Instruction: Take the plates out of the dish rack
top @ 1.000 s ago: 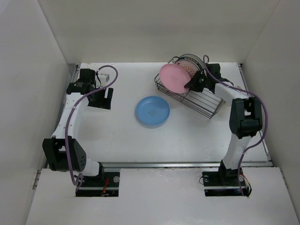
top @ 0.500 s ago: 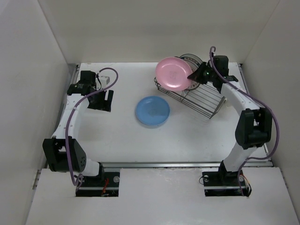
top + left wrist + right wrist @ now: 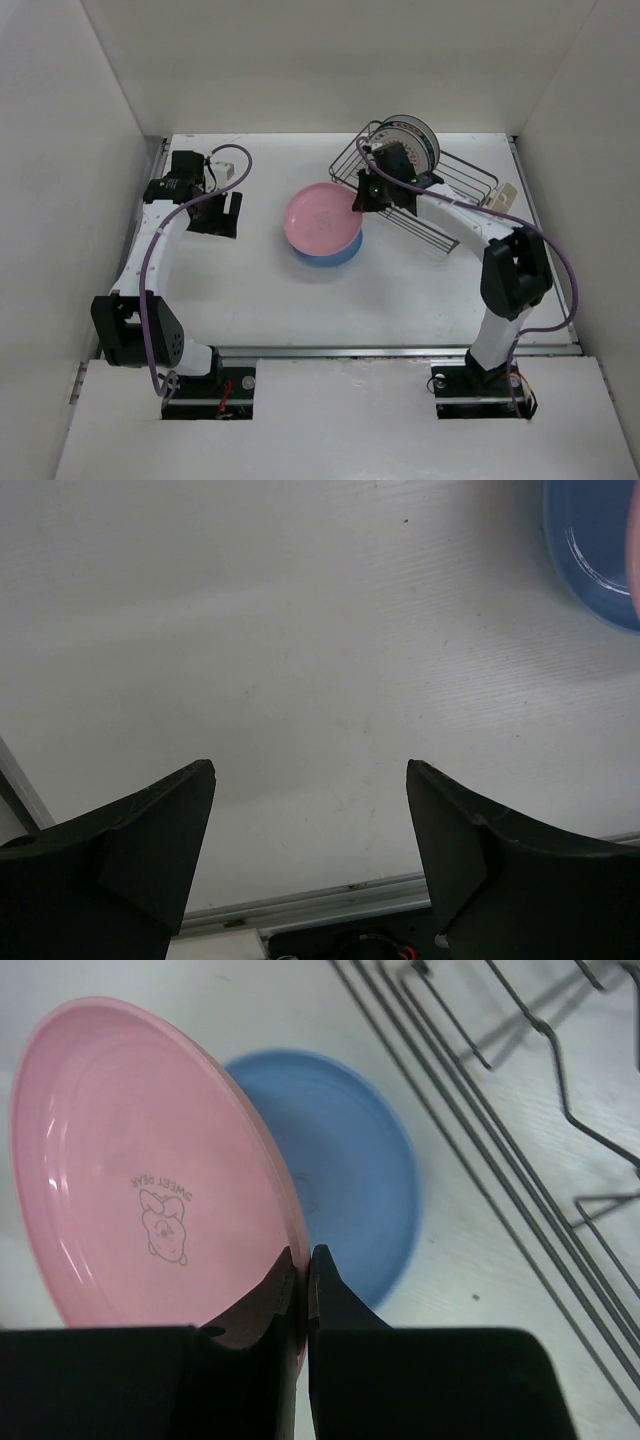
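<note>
My right gripper is shut on the rim of the pink plate and holds it tilted just over the light blue plate, which lies flat on the table. The dark wire dish rack stands at the back right, with white patterned plates upright at its far end. Over at the left, my left gripper hangs open above bare table, and an edge of the blue plate shows at its view's top right.
A beige cutlery holder sits at the rack's right end. White walls close in the table on three sides. A metal rail runs along the near edge.
My right arm lifted the pink plate out of the rack and swung it left and down over the blue plate. The rack didn't shift. The left arm stayed put.
</note>
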